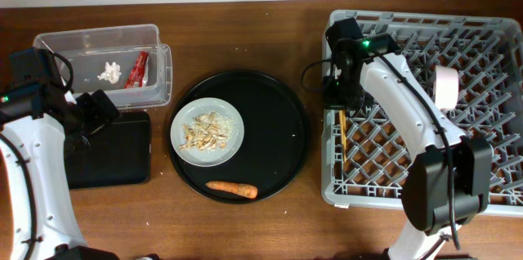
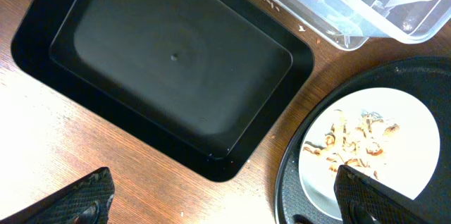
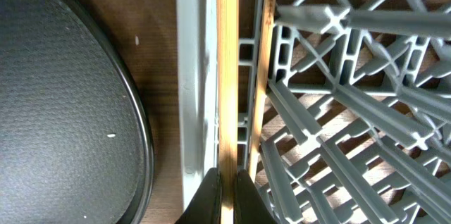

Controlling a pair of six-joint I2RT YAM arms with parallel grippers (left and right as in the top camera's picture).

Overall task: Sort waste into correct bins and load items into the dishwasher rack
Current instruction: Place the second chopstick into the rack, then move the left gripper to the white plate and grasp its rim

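- Step in hand: loading the chopsticks (image 3: pixel 226 76) into the rack (image 1: pixel 330 170).
- Right end effector (image 3: pixel 227 194): fingers pressed together on the near end of one chopstick, pinching only that one. The sticks fan apart slightly away from the grip.
- Chopsticks lie along the rack's left wall, just inside the rim, beside the round tray (image 1: pixel 274 121). Cannot tell whether the held one rests on the grid or hangs just above it.
- Next move, by my judgement: lower until the held stick bears on the grid, part the fingers, and lift straight up so neither stick rolls or drops through a gap.
- Left end effector (image 2: pixel 229 199): fingers spread wide, holding nothing. It hovers over the black bin (image 2: pixel 176 62).
- Tub (image 1: pixel 82 43) holds the tissue (image 1: pixel 109 72) and wrapper (image 1: pixel 137 69); the black bin is bare.
- Outstanding: scraps (image 1: pixel 208 129) on the plate and the carrot (image 1: pixel 232 188) on the round tray, both unsorted. The plate is not yet racked.
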